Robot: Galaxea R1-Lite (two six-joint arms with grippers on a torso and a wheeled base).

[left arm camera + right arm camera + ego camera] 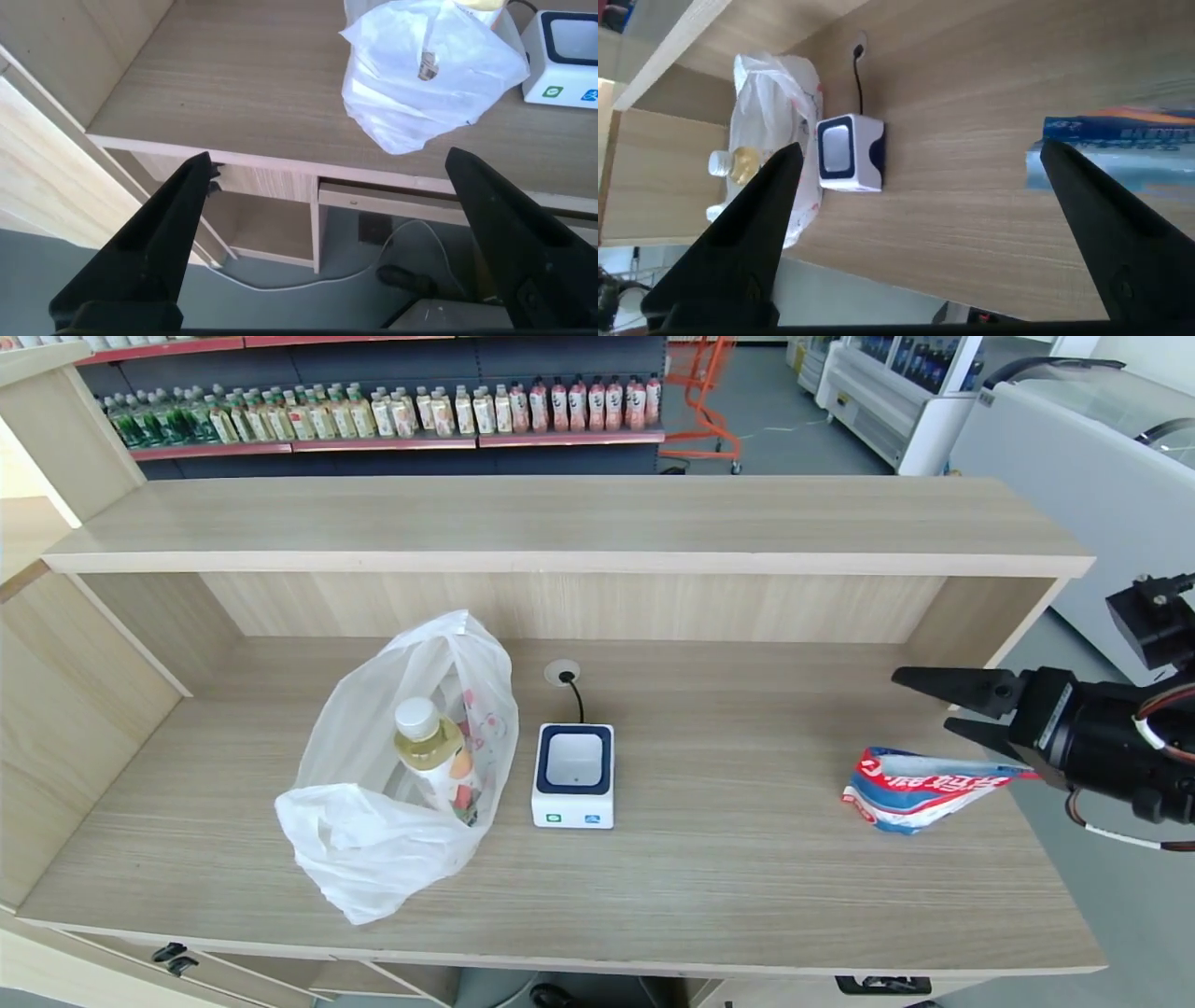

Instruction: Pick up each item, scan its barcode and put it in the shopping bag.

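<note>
A white plastic shopping bag (392,784) stands on the left part of the wooden counter (728,859) with a yellow-drink bottle (431,747) upright inside it. The white and dark-blue barcode scanner (573,775) sits just right of the bag. A red, white and blue snack pouch (920,787) lies at the counter's right end. My right gripper (924,705) hovers open above and just right of the pouch, fingers pointing left. My left gripper (327,177) is open, above and in front of the counter's front edge, with the shopping bag (430,75) and scanner (561,56) beyond it. The right wrist view shows the pouch (1120,149), scanner (850,154) and bag (775,121).
A raised wooden ledge (560,523) runs along the back of the counter, with side walls at left and right. The scanner's cable (574,695) goes into a hole behind it. Drawers (374,201) sit under the front edge. Store shelves and freezers stand beyond.
</note>
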